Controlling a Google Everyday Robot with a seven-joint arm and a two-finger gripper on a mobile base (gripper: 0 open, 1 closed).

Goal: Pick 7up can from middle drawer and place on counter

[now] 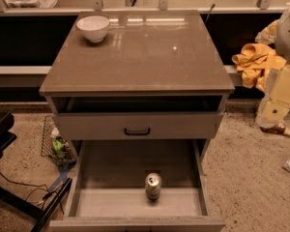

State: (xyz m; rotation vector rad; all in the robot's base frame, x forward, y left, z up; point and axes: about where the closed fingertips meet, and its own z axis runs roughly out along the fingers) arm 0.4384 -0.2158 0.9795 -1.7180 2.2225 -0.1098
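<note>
The 7up can (153, 185) stands upright on the grey floor of the open middle drawer (106, 203), near its front and about centred. The drawer is pulled out toward me below the cabinet. The glossy grey-brown counter (145, 57) forms the cabinet's top. My gripper (276, 99) shows as pale cream parts at the right edge of the camera view. It is off to the right of the cabinet, higher than the counter's front edge, and far from the can. It holds nothing that I can see.
A white bowl (93, 28) sits at the counter's back left corner. A grey drawer front with a black handle (137, 131) overhangs the open drawer's rear. A wire basket (55, 146) and black legs with cables (19, 197) are on the floor at left. A yellow cloth (253, 62) lies at right.
</note>
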